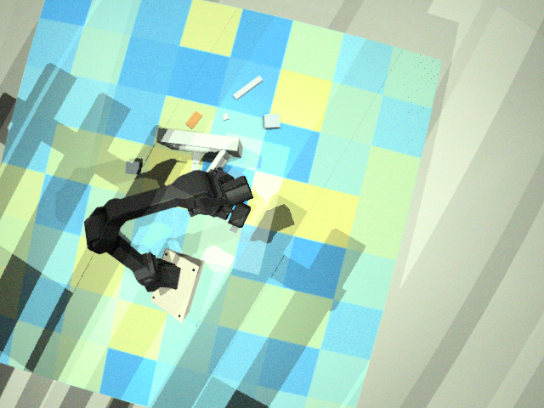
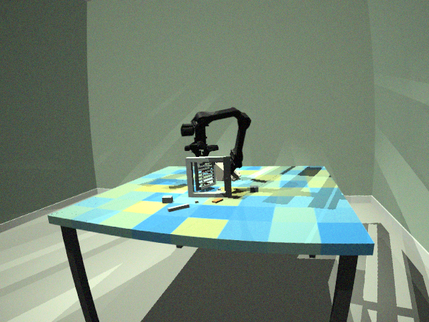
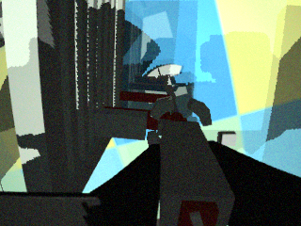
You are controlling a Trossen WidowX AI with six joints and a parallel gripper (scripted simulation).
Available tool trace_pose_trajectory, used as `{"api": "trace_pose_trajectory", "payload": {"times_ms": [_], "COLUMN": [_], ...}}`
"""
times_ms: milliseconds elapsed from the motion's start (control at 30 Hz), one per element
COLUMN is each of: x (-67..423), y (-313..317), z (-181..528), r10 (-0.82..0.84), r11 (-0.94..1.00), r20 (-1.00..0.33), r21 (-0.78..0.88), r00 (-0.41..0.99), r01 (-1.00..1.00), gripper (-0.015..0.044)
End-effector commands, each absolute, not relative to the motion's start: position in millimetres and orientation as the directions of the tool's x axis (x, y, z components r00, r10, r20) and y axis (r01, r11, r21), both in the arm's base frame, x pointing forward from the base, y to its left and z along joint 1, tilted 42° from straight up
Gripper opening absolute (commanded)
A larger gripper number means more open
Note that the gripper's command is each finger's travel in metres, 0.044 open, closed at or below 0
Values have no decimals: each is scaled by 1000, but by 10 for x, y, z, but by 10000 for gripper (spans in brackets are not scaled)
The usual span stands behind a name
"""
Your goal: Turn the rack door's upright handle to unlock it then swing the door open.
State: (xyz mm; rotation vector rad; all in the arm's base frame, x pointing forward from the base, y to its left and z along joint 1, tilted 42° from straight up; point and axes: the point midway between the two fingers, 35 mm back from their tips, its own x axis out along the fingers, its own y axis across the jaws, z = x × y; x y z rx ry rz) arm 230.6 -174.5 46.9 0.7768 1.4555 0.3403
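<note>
The rack's pale frame (image 1: 197, 138) (image 2: 227, 176) stands upright on the table. Its slatted door (image 1: 218, 160) (image 2: 196, 176) (image 3: 61, 71) stands partly open, swung out toward the arm's side at roughly half a right angle to the frame. My gripper (image 2: 203, 153) (image 3: 182, 150) points down at the door's free side and is shut on the handle. The pale part of the handle (image 3: 165, 72) shows just past the fingertips in the wrist view. The arm hides the handle and fingertips in the top view, and the frame and door mostly hide them in the exterior view.
Beyond the frame lie an orange block (image 1: 194, 120) (image 2: 217, 200), a small white cube (image 1: 225, 116) (image 2: 196, 201), a pale bar (image 1: 247, 87) (image 2: 178, 207) and a grey block (image 1: 272, 121) (image 2: 167, 198). Another grey block (image 1: 133, 166) (image 2: 253, 188) lies beside the frame. A small grey piece (image 1: 234, 229) lies near the gripper.
</note>
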Motion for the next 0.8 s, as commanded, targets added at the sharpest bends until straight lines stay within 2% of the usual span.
{"api": "trace_pose_trajectory", "payload": {"times_ms": [0,767], "x": [2312,2435], "y": [-1811,-2219], "z": [413,93], "r10": [644,641], "r11": [738,761], "r20": [-756,-758], "r21": [655,606], "r00": [121,122], "r01": [163,-231], "gripper": [12,12]}}
